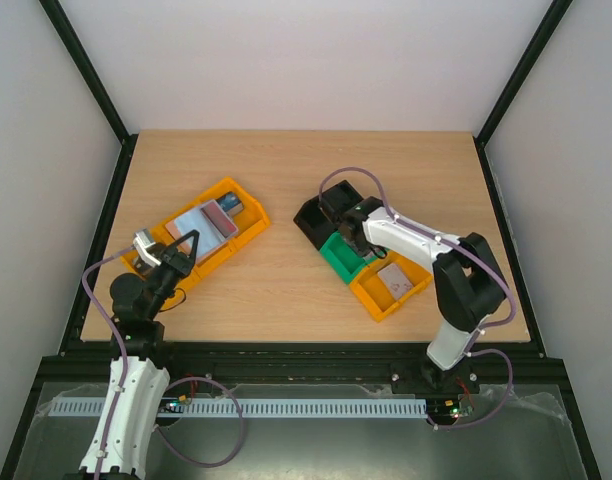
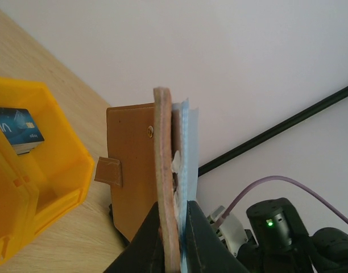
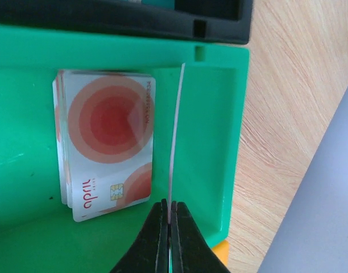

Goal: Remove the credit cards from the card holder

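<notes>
Left gripper (image 2: 173,209): both fingers pressed together on the card holder (image 2: 134,170), clamping the edge of its fold. The holder's brownish outside carries a small metal stud (image 2: 150,132) and a short strap tab (image 2: 110,170), and its pale blue lining (image 2: 189,142) shows on the far side of the grip. The holder is lifted above the middle of the left orange bin (image 2: 60,170), close to the left edge of the bench (image 1: 286,280). That bin lies aslant near the left edge. A blue credit card (image 2: 16,128) sits in one compartment. Right gripper (image 3: 169,207): fingers closed on a thin card (image 3: 175,131), seen edge-on as a pale line. The card hangs inside the green bin (image 3: 219,142), just beside a stack of credit cards (image 3: 108,142) printed with red circles that lies flat on the bin floor. The green bin is the middle of three touching bins in a diagonal row, right of the bench's centre. The black bin (image 3: 134,23) lies on its far side. The right orange bin (image 1: 371,300), nearer the right front corner, holds one grey card (image 1: 394,279).
</notes>
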